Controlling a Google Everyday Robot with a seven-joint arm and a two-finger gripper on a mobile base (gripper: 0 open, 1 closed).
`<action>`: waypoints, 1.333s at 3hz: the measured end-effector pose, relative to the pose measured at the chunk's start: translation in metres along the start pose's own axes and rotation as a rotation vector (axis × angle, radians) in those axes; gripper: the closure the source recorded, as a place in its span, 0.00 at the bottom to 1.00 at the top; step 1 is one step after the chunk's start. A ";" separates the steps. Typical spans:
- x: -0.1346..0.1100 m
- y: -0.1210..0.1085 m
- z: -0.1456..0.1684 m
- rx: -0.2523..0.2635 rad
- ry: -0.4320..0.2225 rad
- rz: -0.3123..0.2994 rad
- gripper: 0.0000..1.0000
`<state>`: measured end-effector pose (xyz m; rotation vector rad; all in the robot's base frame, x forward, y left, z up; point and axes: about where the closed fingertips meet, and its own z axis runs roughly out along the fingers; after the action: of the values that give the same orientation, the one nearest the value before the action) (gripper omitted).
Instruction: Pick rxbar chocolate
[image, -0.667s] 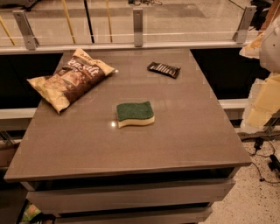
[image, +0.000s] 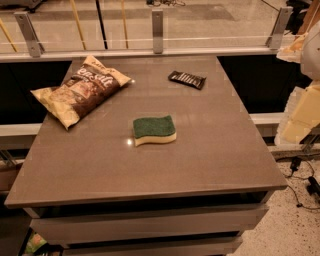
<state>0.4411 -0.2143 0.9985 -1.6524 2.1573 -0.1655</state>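
Camera view looks down on a grey-brown table (image: 210, 160) with three things lying on it. The chocolate bar (image: 187, 79), small, flat and dark with pale lettering, lies near the far edge, right of the middle, turned slightly askew. It touches nothing else. A big tan-and-brown chip bag (image: 80, 90) lies at the far left, one corner hanging past the table's side. A sponge (image: 154, 130), green on top and yellow beneath, sits near the middle, well apart from both the bag and the bar.

Off the right edge of the table stand pale, blocky parts of the robot arm (image: 300, 117). The gripper (image: 309, 50) seems to be among the pale shapes at the far right, off the table and well apart from the bar, holding nothing that I can see. Whether its fingers are apart or together I cannot tell. Behind the table runs a glass railing (image: 158, 30) with metal posts, and dark cables (image: 302, 182) trail over the speckled floor at the right.
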 end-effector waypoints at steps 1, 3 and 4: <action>0.004 -0.024 -0.002 0.078 -0.090 0.028 0.00; 0.002 -0.089 0.007 0.149 -0.225 0.087 0.00; -0.003 -0.114 0.021 0.121 -0.234 0.133 0.00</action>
<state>0.5525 -0.2406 1.0189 -1.3830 2.0290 -0.0589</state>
